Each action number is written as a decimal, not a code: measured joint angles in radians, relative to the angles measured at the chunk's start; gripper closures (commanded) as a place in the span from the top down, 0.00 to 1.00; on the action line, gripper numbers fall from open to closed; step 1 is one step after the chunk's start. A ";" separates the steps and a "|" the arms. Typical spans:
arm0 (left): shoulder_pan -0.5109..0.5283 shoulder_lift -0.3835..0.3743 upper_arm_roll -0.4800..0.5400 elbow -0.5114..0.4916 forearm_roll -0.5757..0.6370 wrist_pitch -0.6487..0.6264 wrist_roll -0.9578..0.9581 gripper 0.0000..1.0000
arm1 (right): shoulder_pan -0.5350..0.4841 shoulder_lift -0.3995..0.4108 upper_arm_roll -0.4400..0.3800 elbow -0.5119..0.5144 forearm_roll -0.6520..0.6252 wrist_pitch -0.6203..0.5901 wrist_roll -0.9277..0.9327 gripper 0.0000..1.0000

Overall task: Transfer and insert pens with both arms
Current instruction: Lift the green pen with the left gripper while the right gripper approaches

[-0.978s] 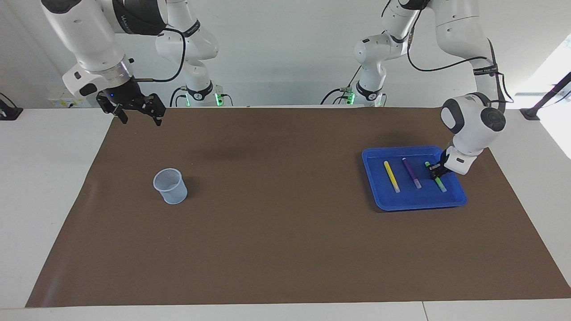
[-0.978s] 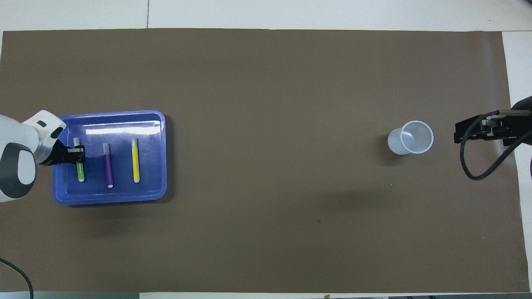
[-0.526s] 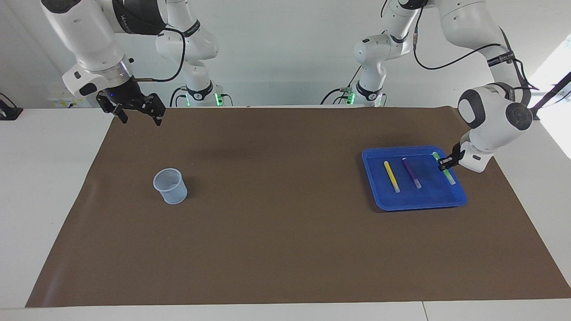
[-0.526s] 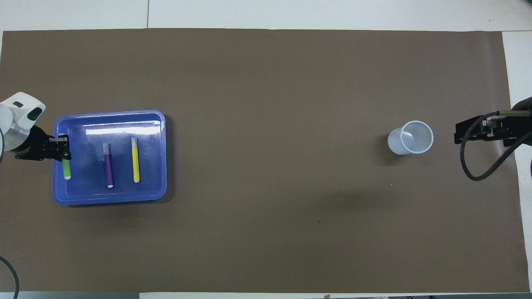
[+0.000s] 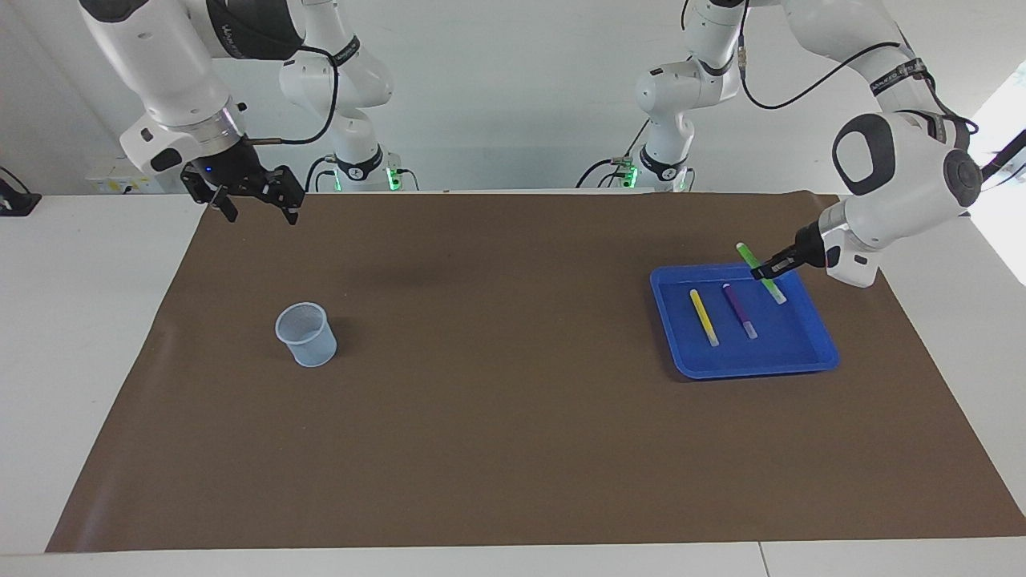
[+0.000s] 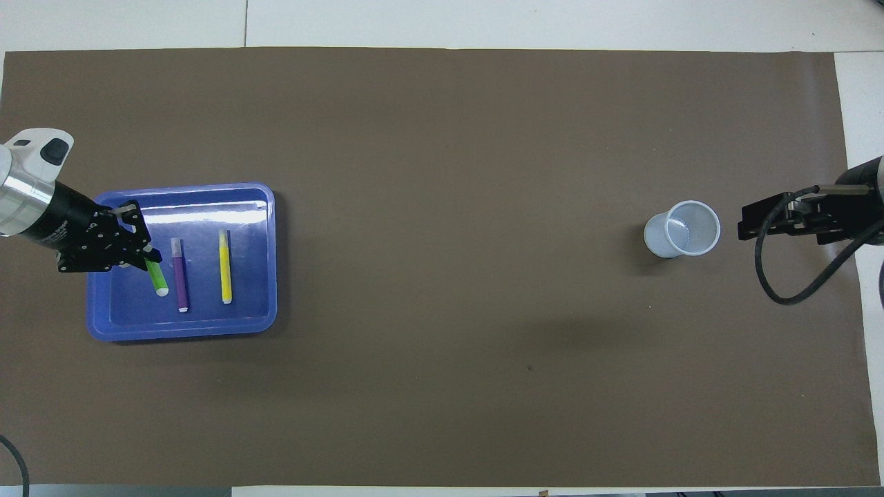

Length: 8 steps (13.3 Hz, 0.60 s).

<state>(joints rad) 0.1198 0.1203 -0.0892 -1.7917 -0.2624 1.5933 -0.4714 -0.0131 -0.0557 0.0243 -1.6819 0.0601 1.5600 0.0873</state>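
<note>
My left gripper (image 5: 768, 271) (image 6: 148, 261) is shut on the green pen (image 5: 761, 274) (image 6: 157, 279) and holds it tilted in the air over the blue tray (image 5: 809, 357) (image 6: 207, 328). The yellow pen (image 5: 704, 317) (image 6: 225, 266) and the purple pen (image 5: 740, 310) (image 6: 179, 274) lie side by side in the tray. Over the mat's edge at the right arm's end of the table, my right gripper (image 5: 255, 208) (image 6: 746, 224) hangs open and holds nothing.
A pale translucent cup (image 5: 305, 334) (image 6: 682, 228) stands upright on the brown mat (image 5: 497, 417) (image 6: 442, 359) toward the right arm's end of the table. White tabletop (image 5: 72, 336) borders the mat.
My left gripper has lifted the green pen out of the tray and swung it up, tilting it. The right gripper has shifted only slightly.
</note>
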 measured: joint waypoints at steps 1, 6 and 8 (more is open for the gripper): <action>-0.017 -0.013 -0.008 0.010 -0.062 -0.018 -0.088 0.00 | 0.002 0.000 0.001 0.000 0.046 0.011 0.000 1.00; -0.048 -0.080 -0.130 0.012 -0.319 -0.033 -0.496 0.00 | 0.102 0.000 0.004 -0.004 0.207 0.142 0.130 1.00; -0.088 -0.090 -0.164 0.012 -0.396 0.006 -0.597 0.00 | 0.161 0.000 0.006 -0.005 0.263 0.169 0.206 1.00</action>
<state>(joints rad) 0.0319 0.0306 -0.2534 -1.7802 -0.6585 1.5993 -1.0681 0.1475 -0.0554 0.0306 -1.6872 0.3226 1.7293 0.2930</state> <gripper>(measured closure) 0.833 0.000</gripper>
